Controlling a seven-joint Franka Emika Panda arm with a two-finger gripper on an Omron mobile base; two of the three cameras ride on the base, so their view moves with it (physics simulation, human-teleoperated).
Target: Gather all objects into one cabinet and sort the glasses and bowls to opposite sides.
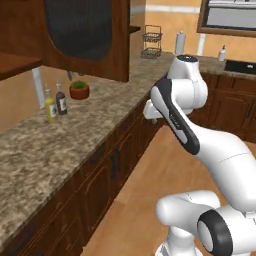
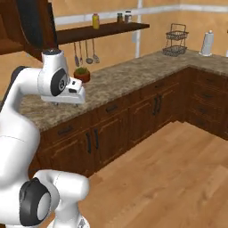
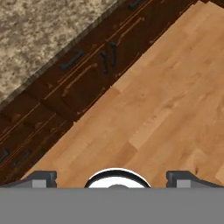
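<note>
Cabinet (image 1: pixel 85 40) of dark reddish-brown wood hangs above the tabletop (image 1: pixel 45 150), door swung out over the granite; what it holds can't be made out, and the cups and bowl are not to be seen on the granite in these frames. Gripper (image 3: pixel 112 183) spread wide, nothing between the fingertips (image 3: pixel 41 178), pointing down at the wood floor (image 3: pixel 175 96) just off the tabletop's front edge. In the hand view the dark drawer fronts (image 3: pixel 83 74) with dark handles run along under the granite lip.

Step, as I judge it: search/approach, no grasp begun; arm is tucked high beside the tabletop, hand aimed at floor. Next move likely calls for raising and turning the hand toward the cabinet, maybe driving the base closer, to find the cups and bowl before any pick.

On the tabletop, below the cabinet: small potted plant (image 1: pixel 79 90), two bottles (image 1: pixel 55 102) just beside each other a little nearer the camera than the plant. Far along the tabletop: wire rack (image 1: pixel 152 42), paper towel roll (image 1: pixel 180 42). Wall shelf (image 2: pixel 102 30) above the tabletop carries jars, utensils (image 2: pixel 84 52) hang under it. Tabletop turns a corner at the far end; room is orange-walled.
</note>
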